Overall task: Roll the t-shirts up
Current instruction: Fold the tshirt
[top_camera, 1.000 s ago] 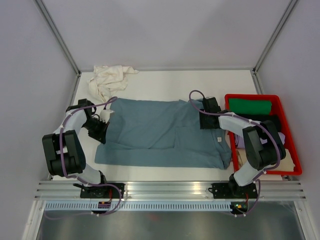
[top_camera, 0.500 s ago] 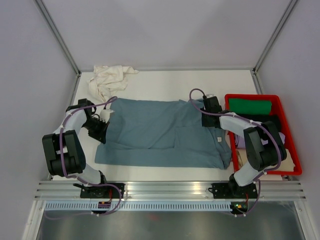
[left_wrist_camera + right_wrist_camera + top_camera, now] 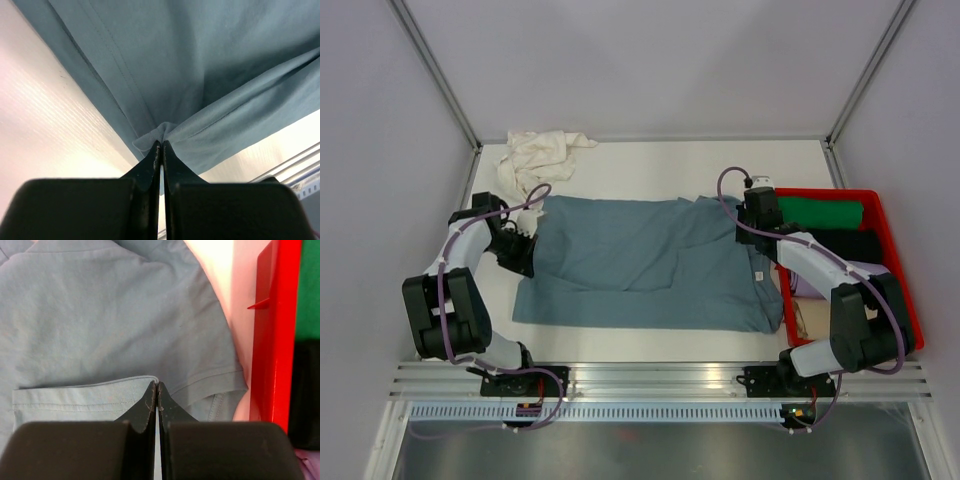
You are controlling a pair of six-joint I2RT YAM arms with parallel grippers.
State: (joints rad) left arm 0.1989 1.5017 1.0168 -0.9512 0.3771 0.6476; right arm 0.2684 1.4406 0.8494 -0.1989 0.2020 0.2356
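blue-grey t-shirt [image 3: 640,262]: spread flat on worktop [image 3: 650,170], just beside red crate [image 3: 912,318] | left tool [image 3: 161,146]: pinched closed on shirt edge farthest from crate | right tool [image 3: 157,386]: pinched closed on shirt fold nearest crate

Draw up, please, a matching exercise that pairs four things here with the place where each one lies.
Things: 1 dusty blue-grey cotton t-shirt; 2 crumpled cream-white t-shirt; 3 red plastic crate; 4 folded green cloth.
Places: A far left corner of the table; B far end inside the crate; C spread across the table's middle; D along the table's right edge.
Pairs: 1-C, 2-A, 3-D, 4-B.
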